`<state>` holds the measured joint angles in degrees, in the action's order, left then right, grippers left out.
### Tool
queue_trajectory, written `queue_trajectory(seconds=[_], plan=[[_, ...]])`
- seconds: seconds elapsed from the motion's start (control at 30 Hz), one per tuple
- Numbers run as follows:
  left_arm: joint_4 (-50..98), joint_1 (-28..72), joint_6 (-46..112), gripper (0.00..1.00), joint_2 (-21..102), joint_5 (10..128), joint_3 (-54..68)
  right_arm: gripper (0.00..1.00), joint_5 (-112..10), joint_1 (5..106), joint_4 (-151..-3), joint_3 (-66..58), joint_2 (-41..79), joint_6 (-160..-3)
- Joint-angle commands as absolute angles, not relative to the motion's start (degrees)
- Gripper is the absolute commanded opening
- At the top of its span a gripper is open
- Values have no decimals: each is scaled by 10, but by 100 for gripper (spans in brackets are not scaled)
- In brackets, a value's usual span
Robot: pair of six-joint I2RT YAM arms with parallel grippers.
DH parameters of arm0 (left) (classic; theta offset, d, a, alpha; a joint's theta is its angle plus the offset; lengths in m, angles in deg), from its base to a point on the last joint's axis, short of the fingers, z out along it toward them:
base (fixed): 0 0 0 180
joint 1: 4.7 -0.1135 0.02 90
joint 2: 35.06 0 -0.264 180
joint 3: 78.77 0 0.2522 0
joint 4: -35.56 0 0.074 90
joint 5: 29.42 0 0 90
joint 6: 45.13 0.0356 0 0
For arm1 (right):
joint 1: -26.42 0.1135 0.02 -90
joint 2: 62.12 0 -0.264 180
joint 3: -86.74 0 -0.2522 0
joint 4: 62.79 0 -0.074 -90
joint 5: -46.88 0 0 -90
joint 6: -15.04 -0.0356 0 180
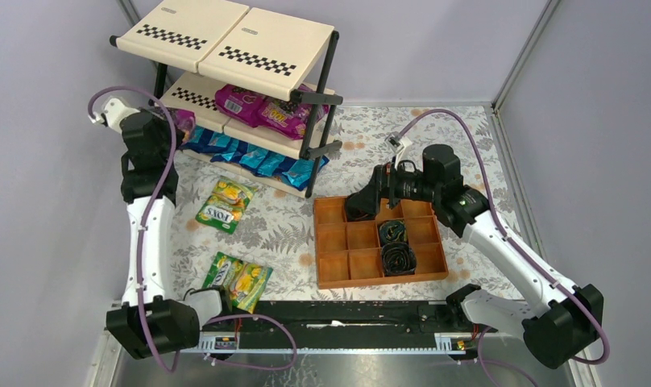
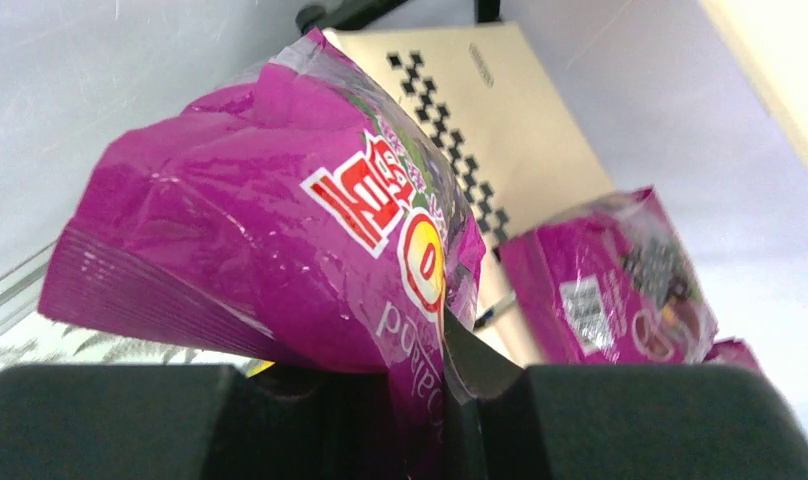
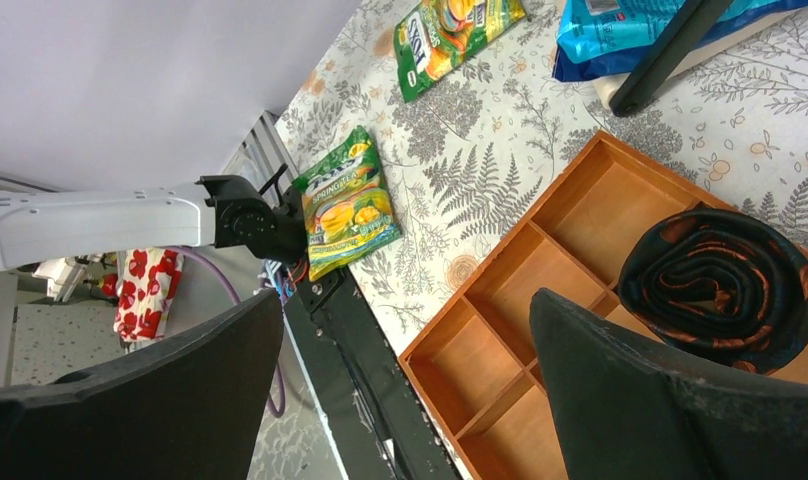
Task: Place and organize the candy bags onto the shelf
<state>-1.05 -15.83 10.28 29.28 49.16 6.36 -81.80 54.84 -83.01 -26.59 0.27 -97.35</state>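
Note:
The shelf point(image 1: 225, 36) stands at the back left. Two magenta candy bags point(image 1: 262, 106) lie on its middle tier and several blue ones point(image 1: 258, 157) on the bottom tier. My left gripper point(image 2: 420, 400) is shut on another magenta candy bag point(image 2: 260, 230), held at the left end of the middle tier point(image 2: 500, 130), beside a magenta bag point(image 2: 605, 280) lying there. Green-yellow bags point(image 1: 224, 203) point(image 1: 238, 280) lie on the table. My right gripper point(image 3: 405, 330) stands open and empty over the tray.
An orange-brown compartment tray point(image 1: 338, 242) with three dark coiled rolls point(image 1: 396, 246) sits right of centre. A black shelf post point(image 3: 670, 50) stands by the blue bags point(image 3: 630, 25). Grey walls close in the back and sides.

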Motion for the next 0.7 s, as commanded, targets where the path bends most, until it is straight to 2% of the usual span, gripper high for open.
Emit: queue_trajectory(seconds=[0.0, 0.33, 0.43, 0.67], plan=[[249, -178, 52, 13, 270, 499, 15, 100, -819, 545, -819, -229, 1, -973], [557, -205, -39, 16, 335, 632, -94, 100, -775, 538, -870, -200, -7, -944], [612, -205, -45, 17, 352, 659, -114, 100, -773, 537, -858, -203, -6, -952], [653, -211, -22, 19, 458, 727, -69, 100, -800, 531, -843, -193, 7, -965]])
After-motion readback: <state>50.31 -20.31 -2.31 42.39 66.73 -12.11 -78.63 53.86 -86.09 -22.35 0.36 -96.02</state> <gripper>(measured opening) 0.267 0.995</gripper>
